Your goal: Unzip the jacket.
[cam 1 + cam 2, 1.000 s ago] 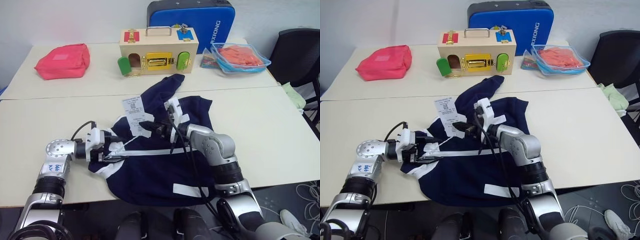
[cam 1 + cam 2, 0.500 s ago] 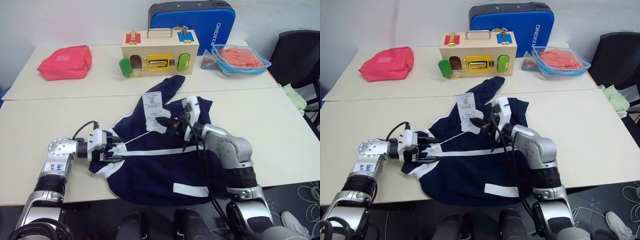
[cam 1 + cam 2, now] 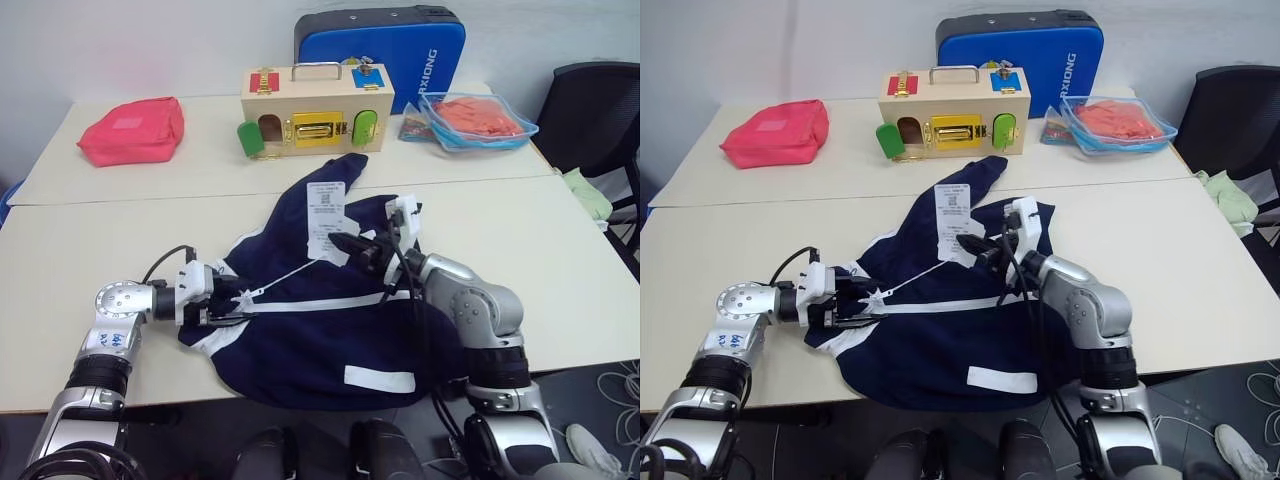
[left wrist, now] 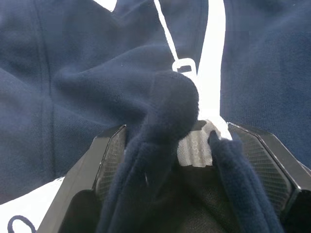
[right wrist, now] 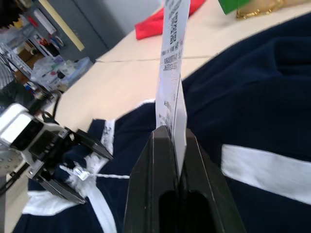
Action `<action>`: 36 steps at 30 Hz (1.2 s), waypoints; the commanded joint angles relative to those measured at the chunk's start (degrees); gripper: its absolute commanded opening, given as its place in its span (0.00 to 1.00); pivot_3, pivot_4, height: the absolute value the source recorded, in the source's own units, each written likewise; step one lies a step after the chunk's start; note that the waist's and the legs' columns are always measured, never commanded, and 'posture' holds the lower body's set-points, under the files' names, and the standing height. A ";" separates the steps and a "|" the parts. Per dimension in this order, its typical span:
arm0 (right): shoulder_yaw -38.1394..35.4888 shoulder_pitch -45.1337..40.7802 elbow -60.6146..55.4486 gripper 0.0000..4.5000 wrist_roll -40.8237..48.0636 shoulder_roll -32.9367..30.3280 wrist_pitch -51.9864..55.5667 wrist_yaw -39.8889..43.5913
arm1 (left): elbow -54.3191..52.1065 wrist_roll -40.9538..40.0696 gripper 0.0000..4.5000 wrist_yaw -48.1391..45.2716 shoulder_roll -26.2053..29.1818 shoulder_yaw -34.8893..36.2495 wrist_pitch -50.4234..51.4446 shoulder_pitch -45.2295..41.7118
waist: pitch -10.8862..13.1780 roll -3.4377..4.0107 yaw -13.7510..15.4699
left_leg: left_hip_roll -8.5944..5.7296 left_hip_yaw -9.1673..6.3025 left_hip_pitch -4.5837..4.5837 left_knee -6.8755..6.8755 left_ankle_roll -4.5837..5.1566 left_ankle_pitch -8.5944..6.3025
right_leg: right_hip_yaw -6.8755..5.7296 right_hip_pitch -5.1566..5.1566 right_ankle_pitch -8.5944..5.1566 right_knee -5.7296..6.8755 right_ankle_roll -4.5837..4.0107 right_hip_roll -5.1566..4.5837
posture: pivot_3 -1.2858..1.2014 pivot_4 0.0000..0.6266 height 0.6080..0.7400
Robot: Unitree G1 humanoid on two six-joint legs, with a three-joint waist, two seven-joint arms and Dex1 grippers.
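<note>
The navy jacket (image 3: 330, 340) lies crumpled at the near table's front edge, its white zipper stripe (image 3: 330, 302) running left to right. At its left end my left gripper (image 3: 226, 303) is part open around a bunched fold of jacket fabric (image 4: 170, 102), one finger (image 4: 109, 160) on either side, with the zipper pull (image 4: 183, 65) just past it. My right gripper (image 3: 345, 243) hovers over the jacket's middle, shut on the white paper tag (image 3: 325, 205), which stands upright (image 5: 172, 58). A thin white string (image 3: 290, 272) runs from the tag down toward the left gripper.
On the far table are a pink-red pouch (image 3: 133, 128), a wooden latch box (image 3: 317, 105), a blue case (image 3: 385, 45) and a clear bag of orange cloth (image 3: 478, 115). A black chair (image 3: 600, 110) stands at the right. Bare tabletop (image 3: 80, 240) flanks the jacket.
My right gripper has carried the paper tag to the right, drawing its string out straighter. The left gripper has closed a little in place.
</note>
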 commanded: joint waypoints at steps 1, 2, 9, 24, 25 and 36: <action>1.40 0.48 -3.45 0.00 0.93 2.59 -1.64 -1.33 | 2.77 3.62 0.75 0.85 1.74 -0.76 0.69 4.25 | -0.02 0.03 -0.06 | 0.01 0.00 0.02 -0.02 0.00 0.00 | 0.00 0.01 0.00 -0.02 0.00 0.00 | 0.52 0.24 1.00; 2.62 0.59 -3.67 0.00 0.58 3.25 -1.81 -1.11 | 0.96 1.83 0.75 0.24 1.77 0.55 0.88 4.68 | -0.02 0.03 -0.15 | 0.01 0.00 0.02 -0.03 -0.01 0.00 | 0.00 0.01 0.00 -0.03 0.00 0.01 | 0.52 0.24 1.00; 7.94 0.26 -2.30 0.00 -2.05 3.39 -2.98 0.30 | -10.43 -4.56 0.75 -2.91 5.51 5.57 4.66 7.99 | 0.00 0.01 -0.46 | 0.07 0.04 -0.37 -0.10 -0.09 0.02 | 0.01 -0.39 -0.01 0.22 -0.02 0.09 | 0.52 0.24 1.00; 10.10 -2.49 4.84 0.00 -5.44 4.61 -8.04 2.74 | -23.86 -9.40 0.75 -2.39 8.84 10.03 12.26 10.79 | 0.14 -0.24 -0.17 | 0.01 -0.01 -0.79 0.10 0.01 -0.03 | -0.06 -0.60 0.00 0.15 -0.01 0.06 | 0.52 0.24 1.00; 10.01 -2.56 5.06 0.00 -5.50 4.71 -8.19 2.75 | -23.99 -9.36 0.71 -2.23 8.66 10.01 12.41 10.74 | 0.14 -0.24 -0.20 | 0.01 -0.01 -0.79 0.09 0.01 -0.03 | -0.07 -0.60 -0.01 0.15 -0.01 0.07 | 0.52 0.24 1.00; 9.57 -3.24 5.96 0.00 -5.78 5.21 -8.63 2.83 | -16.46 -1.29 0.57 -0.02 6.27 4.53 9.21 8.01 | 0.15 -0.24 -0.15 | 0.02 -0.01 -0.80 0.10 -0.01 -0.02 | -0.08 -0.60 -0.01 0.14 -0.01 0.12 | 0.52 0.24 1.00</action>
